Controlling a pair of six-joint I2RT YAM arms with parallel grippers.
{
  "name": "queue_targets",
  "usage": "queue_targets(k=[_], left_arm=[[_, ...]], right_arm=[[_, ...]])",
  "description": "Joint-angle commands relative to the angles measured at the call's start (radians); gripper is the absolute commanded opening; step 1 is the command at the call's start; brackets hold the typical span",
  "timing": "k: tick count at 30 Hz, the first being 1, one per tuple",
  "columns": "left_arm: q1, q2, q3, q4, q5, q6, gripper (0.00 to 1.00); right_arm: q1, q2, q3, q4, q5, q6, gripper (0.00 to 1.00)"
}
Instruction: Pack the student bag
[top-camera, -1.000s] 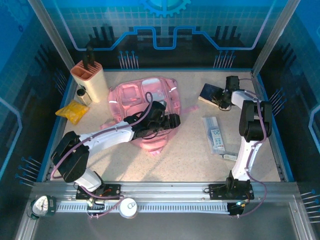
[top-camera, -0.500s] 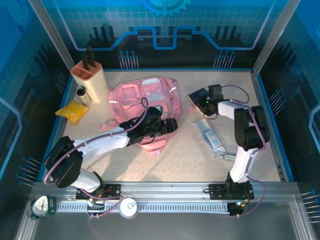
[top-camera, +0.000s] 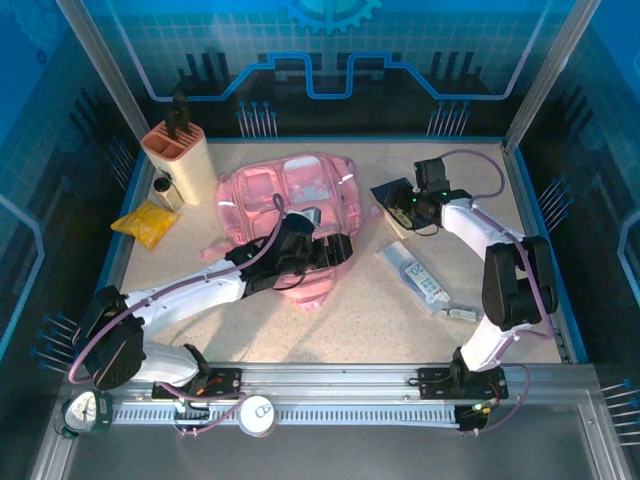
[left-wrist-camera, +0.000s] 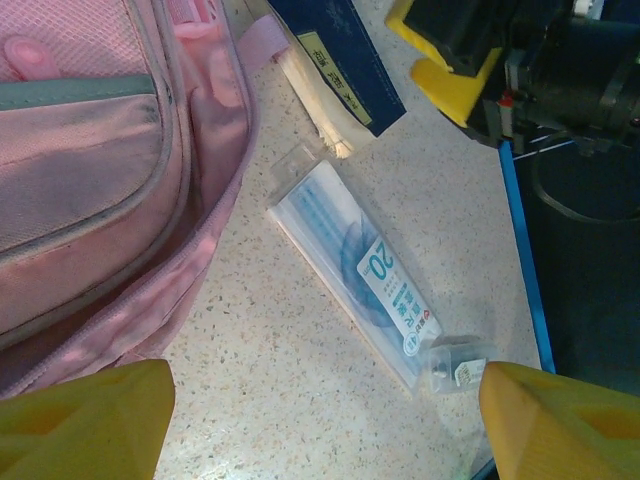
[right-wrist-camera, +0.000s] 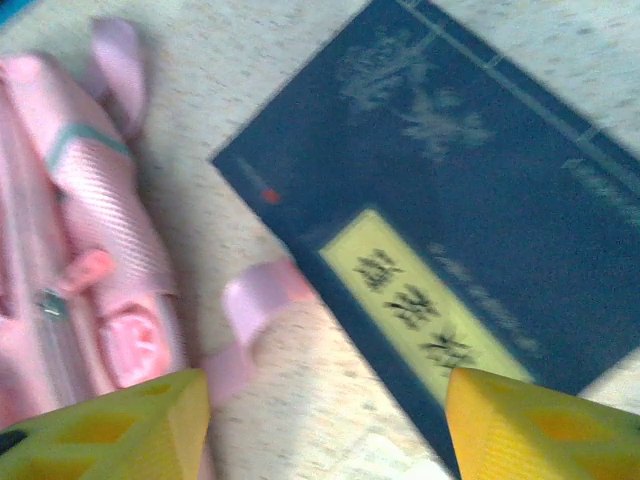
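Now: R fingers (right-wrist-camera: 520, 420) apart over navy book (right-wrist-camera: 450, 180), beside pink bag (top-camera: 290, 190).

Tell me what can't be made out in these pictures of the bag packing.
- Student bag, top view: the left arm covers its near part, so any opening there is hidden.
- Dark blue book, right wrist view: blurred, label unreadable, cut off by the right edge.
- Small clear packet, left wrist view: too small to identify its contents.

Pink student bag (top-camera: 290, 195) mid-table, left arm (top-camera: 195, 290) reaching across it, dark book (top-camera: 386, 190) beside right arm (top-camera: 470, 215)
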Motion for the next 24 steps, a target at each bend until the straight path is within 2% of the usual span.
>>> queue_targets(k=[1,4,12,18,24], left_arm=[[-0.009,0.022,0.001,0.023,0.003,0.006,0.8],[-0.01,0.031,-0.006,0.056,0.006,-0.003,0.8],[-0.011,0.046,-0.007,0.057,0.009,-0.017,0.8],[-0.011,0.028,-0.028,0.04,-0.013,-0.015,0.8],[-0.011,0.033,-0.04,0.04,-0.024,-0.023,0.8]], right_arm=[[0.004,0.023,0.068,-0.219,0.09,-0.211,0.67],[0.015,0.074,0.127,-0.299,0.12,-0.281,0.71],[-0.005,0.247,0.255,-0.304,-0.011,-0.299,0.76],[-0.045,0.276,0.206,-0.241,-0.082,-0.243,0.76],[-0.045,0.214,0.052,-0.12,-0.161,-0.192,0.77]])
